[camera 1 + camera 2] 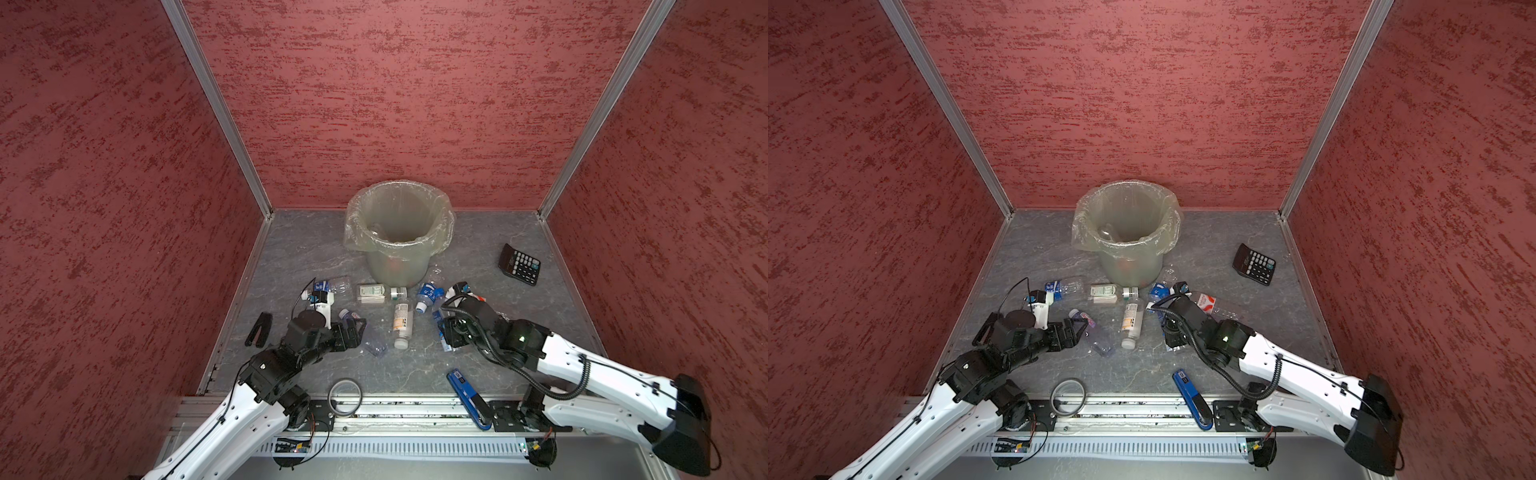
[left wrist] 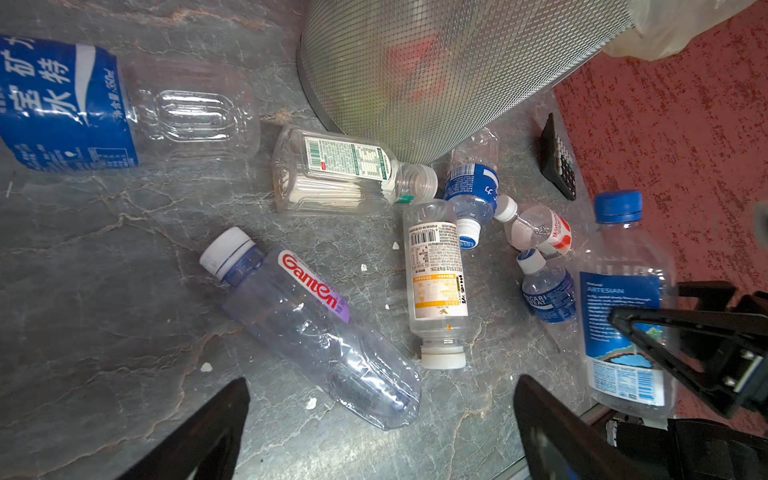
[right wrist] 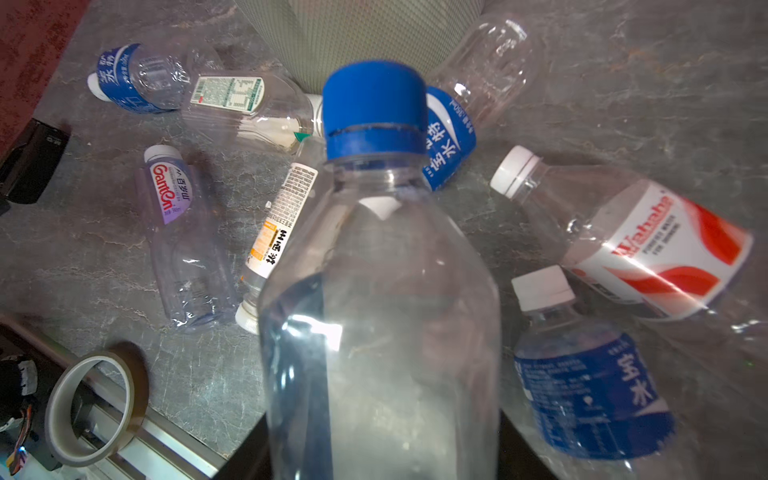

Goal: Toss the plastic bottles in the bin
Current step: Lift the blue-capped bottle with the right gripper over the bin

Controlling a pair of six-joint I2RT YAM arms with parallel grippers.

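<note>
Several plastic bottles lie on the grey floor in front of the bin (image 1: 448,226), which is lined with a clear bag. My right gripper (image 3: 382,436) is shut on the lower body of a clear blue-capped bottle (image 3: 374,257), whose blue label (image 2: 623,316) shows in the left wrist view. In a top view that gripper (image 1: 448,337) sits right of the middle. My left gripper (image 2: 382,386) is open, and the Ganten bottle (image 2: 316,324) lies on the floor below its fingertips. An orange-labelled bottle (image 1: 403,322) and a green-labelled bottle (image 1: 374,293) lie between the arms.
A black calculator (image 1: 520,264) lies at the right by the wall. A blue-and-black stapler-like tool (image 1: 467,397) and a tape ring (image 1: 345,397) rest at the front edge. A black clip-like object (image 1: 258,330) lies at the left. Red walls enclose three sides.
</note>
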